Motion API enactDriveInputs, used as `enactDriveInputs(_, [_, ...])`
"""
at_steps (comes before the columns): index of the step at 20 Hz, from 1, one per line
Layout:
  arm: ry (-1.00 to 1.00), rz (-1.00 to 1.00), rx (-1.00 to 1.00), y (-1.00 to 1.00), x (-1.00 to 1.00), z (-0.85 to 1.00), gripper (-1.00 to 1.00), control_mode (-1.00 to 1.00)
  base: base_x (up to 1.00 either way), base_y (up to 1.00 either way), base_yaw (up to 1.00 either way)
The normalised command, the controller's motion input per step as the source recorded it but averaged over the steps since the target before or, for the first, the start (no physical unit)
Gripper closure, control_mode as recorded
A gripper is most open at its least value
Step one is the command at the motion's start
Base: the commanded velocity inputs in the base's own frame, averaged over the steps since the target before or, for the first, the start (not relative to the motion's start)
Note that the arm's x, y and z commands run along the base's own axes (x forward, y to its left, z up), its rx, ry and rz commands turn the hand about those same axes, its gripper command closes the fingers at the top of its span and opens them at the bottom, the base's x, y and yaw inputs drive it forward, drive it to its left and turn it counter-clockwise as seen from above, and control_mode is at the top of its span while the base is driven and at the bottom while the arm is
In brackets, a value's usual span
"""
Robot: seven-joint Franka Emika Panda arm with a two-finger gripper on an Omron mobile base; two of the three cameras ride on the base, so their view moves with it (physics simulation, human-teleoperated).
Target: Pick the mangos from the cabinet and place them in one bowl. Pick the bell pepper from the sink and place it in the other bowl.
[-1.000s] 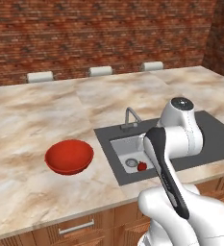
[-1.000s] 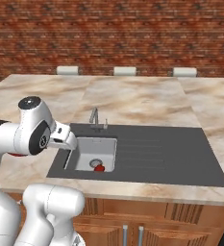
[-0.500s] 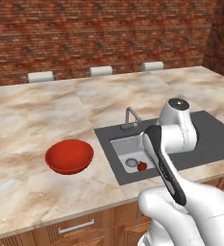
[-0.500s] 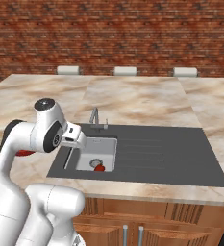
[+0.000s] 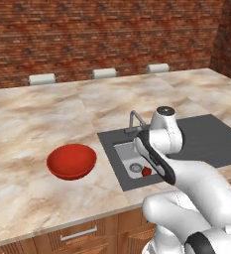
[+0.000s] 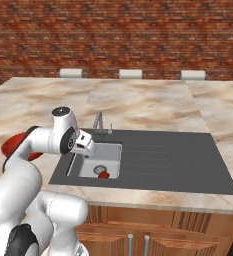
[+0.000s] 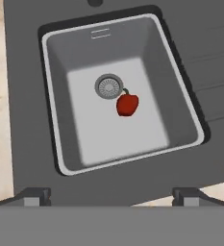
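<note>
Now over the sink, pepper below

I see the bell pepper [image 7: 127, 104] lying on the sink [image 7: 65, 139] floor, just beside the drain [image 7: 108, 87]. My gripper [image 7: 111, 196] hangs above with fingers spread wide, holding nothing. Left on the counter [image 5: 32, 124] sits the red bowl [image 5: 71, 161].

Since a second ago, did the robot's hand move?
Yes. In the right base view the gripper swung right, toward the sink and faucet.

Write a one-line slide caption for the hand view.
Open gripper poised above the sink, where the bell pepper lies beside the round drain.
</note>
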Motion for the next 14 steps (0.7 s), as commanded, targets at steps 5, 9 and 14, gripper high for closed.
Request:
enactDriveInputs(5, [0.06,-0.1,0.0,-0.06,0.82,-0.55,-1.0,-1.0,0.0,0.0,0.0])
enactDriveInputs(9, [0.05,-0.05,0.0,-0.14,0.48,-0.48,-1.0,-1.0,0.0,0.0,0.0])
enactDriveInputs(14, [0.09,-0.1,0.01,-0.22,0.16,-0.51,-1.0,-1.0,0.0,0.0,0.0])
